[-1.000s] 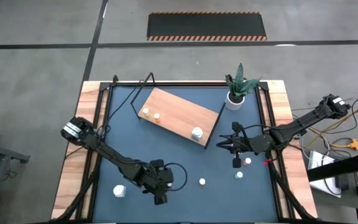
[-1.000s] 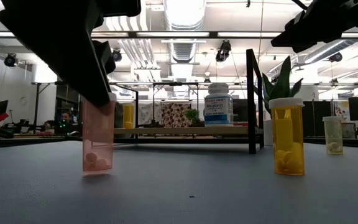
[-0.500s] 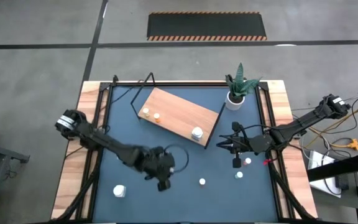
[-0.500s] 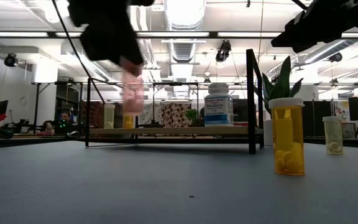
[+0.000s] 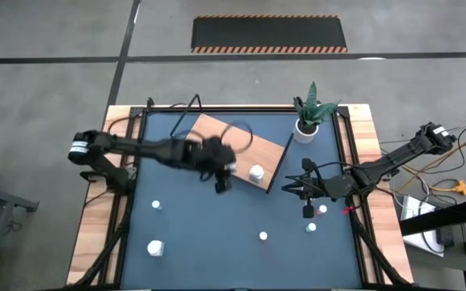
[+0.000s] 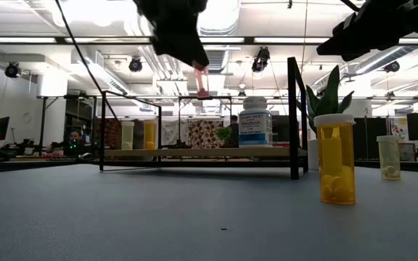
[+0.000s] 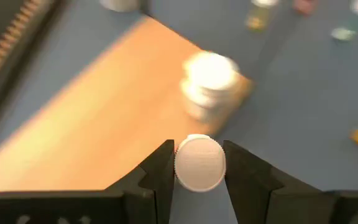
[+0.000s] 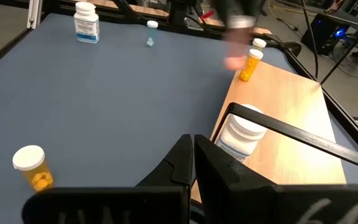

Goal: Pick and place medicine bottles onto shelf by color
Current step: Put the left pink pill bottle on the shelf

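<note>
My left gripper (image 5: 222,183) is shut on a pink bottle (image 6: 202,80) with a white cap (image 7: 199,163), in the air over the near edge of the wooden shelf (image 5: 233,145). On the shelf stand two small bottles (image 5: 197,149) at its left end and a big white bottle (image 5: 256,172) at its right corner. My right gripper (image 5: 307,210) hangs shut over the table's right part, beside a pink-red bottle (image 5: 323,209), holding nothing. My left gripper pinches the pink bottle between its two fingers (image 7: 160,171) just under the white cap, one finger on each side. The fingers slant down toward the shelf. The bottle is lifted clear of table and shelf, and its pink body (image 6: 203,85) hangs below the fingers, slightly tilted.
Loose bottles stand on the blue table: a big white one (image 5: 155,247) near left, small ones at the left (image 5: 157,205), the near middle (image 5: 263,236) and the right (image 5: 311,228). A potted plant (image 5: 304,128) stands by the shelf's far right. The shelf's black frame (image 6: 294,116) rises at its corners.
My left gripper has risen from the table's near left part and swung toward the far edge, up to the shelf, staying shut on the pink bottle. The bottle, which stood low at the table a second ago, is now lifted high and clear.
</note>
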Controlling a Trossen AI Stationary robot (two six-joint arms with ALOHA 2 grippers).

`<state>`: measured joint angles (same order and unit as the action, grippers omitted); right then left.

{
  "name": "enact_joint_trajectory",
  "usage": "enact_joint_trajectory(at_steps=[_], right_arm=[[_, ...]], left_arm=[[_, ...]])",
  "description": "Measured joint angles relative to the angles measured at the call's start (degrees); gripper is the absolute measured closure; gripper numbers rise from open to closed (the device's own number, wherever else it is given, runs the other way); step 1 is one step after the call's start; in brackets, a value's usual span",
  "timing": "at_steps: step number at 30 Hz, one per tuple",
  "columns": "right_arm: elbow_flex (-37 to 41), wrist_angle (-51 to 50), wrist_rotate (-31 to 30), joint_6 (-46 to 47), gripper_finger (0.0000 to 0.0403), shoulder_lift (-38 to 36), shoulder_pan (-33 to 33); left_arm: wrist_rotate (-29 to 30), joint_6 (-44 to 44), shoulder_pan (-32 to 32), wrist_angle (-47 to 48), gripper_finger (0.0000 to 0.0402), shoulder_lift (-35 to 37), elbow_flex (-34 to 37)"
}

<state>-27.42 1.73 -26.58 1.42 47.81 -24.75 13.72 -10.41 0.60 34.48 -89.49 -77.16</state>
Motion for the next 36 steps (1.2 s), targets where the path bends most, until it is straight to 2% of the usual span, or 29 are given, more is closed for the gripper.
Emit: enact_joint_trajectory(at_steps=[4, 8, 11, 25, 36], right_arm=[[0.0, 0.0, 0.0, -0.1, 0.0394, 0.0, 0.0], [0.0, 0.0, 0.0, -0.1, 0.0394, 0.0, 0.0], [0.0, 0.0, 0.0, 0.0, 0.0394, 0.0, 0.0], [0.0, -0.1, 0.0, -0.1, 0.0394, 0.0, 0.0], [0.0, -0.2, 0.0, 0.0, 0.0394, 0.0, 0.0]], left_arm=[[1.7, 0.7, -8.0, 0.2, 0.0297, 0.1, 0.7], [3.8, -6.4, -14.8, 0.7, 0.0297, 0.1, 2.8], [3.8, -10.4, -17.5, 0.7, 0.0297, 0.0, 5.3], [3.7, -14.8, -18.9, -1.0, 0.0297, 0.0, 11.0], [4.4, -17.7, -18.9, -3.4, 0.0297, 0.0, 11.4]])
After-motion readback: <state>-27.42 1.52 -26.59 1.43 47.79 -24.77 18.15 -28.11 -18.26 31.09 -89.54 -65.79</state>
